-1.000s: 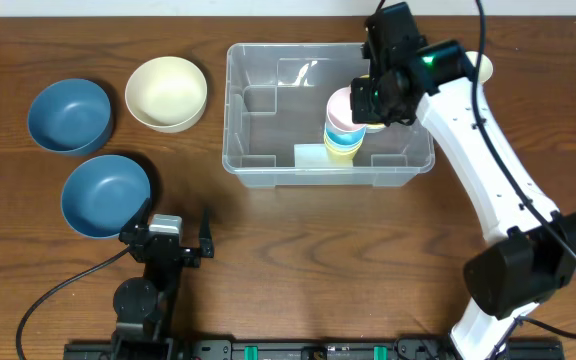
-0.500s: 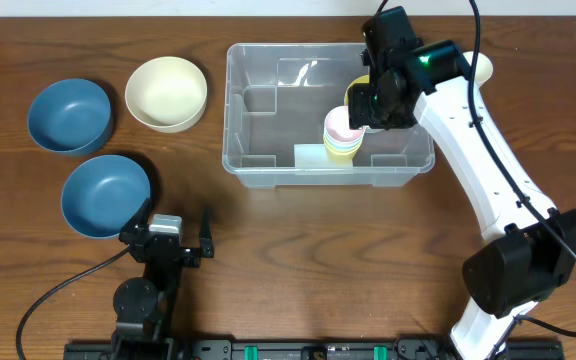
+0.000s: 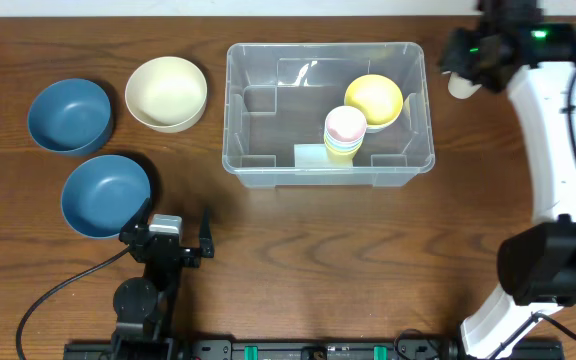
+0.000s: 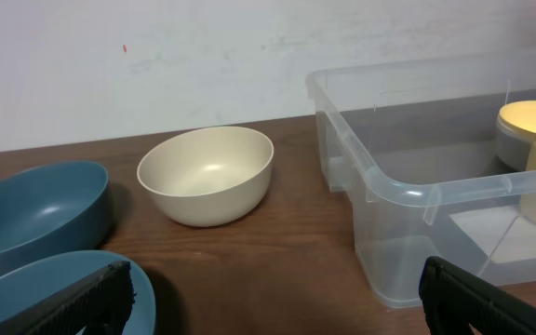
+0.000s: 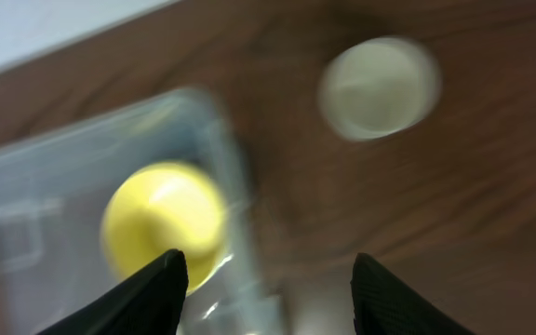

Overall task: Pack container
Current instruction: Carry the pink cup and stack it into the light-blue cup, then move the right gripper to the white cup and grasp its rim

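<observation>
Near the front, the left end effector (image 3: pixel 173 230) is spread wide and holds nothing. Farther back on the bench (image 3: pixel 368 250), the clear container (image 3: pixel 268 112) holds a yellow bowl (image 3: pixel 373 98) and stacked cups (image 3: pixel 344 130). Past its far right corner, the right end effector (image 5: pixel 268 293) is parted and empty.

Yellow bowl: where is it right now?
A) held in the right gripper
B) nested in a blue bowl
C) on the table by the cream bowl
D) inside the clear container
D: the yellow bowl sits inside the container, beside the stack of cups; the right gripper is open and empty.
</observation>
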You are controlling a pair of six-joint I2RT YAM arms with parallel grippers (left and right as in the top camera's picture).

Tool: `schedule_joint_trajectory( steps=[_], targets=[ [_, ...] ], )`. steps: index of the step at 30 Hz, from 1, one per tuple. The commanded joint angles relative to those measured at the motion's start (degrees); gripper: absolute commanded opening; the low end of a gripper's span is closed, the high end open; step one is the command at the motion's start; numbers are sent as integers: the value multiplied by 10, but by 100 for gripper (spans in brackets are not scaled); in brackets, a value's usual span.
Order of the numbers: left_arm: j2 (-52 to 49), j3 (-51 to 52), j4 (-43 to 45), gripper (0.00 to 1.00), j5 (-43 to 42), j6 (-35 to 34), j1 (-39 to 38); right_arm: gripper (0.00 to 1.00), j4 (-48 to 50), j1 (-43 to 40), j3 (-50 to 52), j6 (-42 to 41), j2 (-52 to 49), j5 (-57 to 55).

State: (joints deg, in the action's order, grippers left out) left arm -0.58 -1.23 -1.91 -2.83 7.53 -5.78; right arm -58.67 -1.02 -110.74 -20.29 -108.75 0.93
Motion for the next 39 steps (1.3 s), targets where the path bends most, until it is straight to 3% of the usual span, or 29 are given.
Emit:
schedule_joint_trajectory(
  steps=[1,10,27,30,35,39],
  targets=[
    [3,10,-21,98,7,5,2,58,15,-39,-11,-7,-28,0],
    [3,10,-21,98,7,5,2,57,69,-93,-11,-7,-113,9],
    [3,10,-21,98,7,5,2,52,130,-111,-11,-7,-226,8],
    [3,10,-21,98,7,5,2,44,128,-111,-11,-7,-246,8],
    [3,10,-21,98,7,5,2,13,125,-111,-11,-7,-249,8],
    [3,10,-21,98,7,5,2,1,118,-111,-12,-7,-230,8]
  ],
)
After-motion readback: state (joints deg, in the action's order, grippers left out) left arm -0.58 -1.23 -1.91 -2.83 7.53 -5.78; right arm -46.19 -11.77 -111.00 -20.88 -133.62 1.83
